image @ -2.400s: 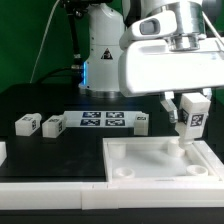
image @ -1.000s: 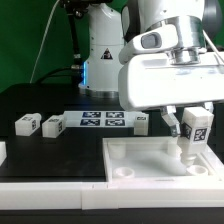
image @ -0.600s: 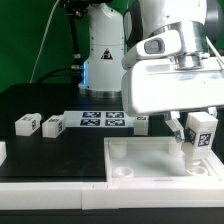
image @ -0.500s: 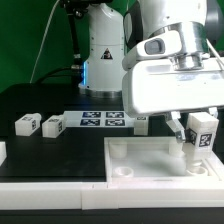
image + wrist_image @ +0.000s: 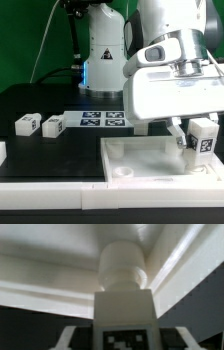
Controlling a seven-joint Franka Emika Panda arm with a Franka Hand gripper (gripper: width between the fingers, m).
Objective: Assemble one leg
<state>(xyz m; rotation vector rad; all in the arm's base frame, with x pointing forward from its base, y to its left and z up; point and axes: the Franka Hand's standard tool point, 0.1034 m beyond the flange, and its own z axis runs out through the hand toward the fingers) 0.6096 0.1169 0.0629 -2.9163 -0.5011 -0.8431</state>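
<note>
gripper [image 5: 199, 141] clamped on the leg [image 5: 207, 135] above the white tray-like panel [image 5: 140, 150].
the leg is held upright at the panel's near corner, toward the exterior view's right. in the wrist view its rounded end points into that walled corner; contact cannot be told. a loose leg [image 5: 25, 124] lies on the table, near the marker board [image 5: 103, 120].

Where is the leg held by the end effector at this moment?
At the exterior view's right, the leg is gripped in the end effector, just over the white panel's near corner on that side.
</note>
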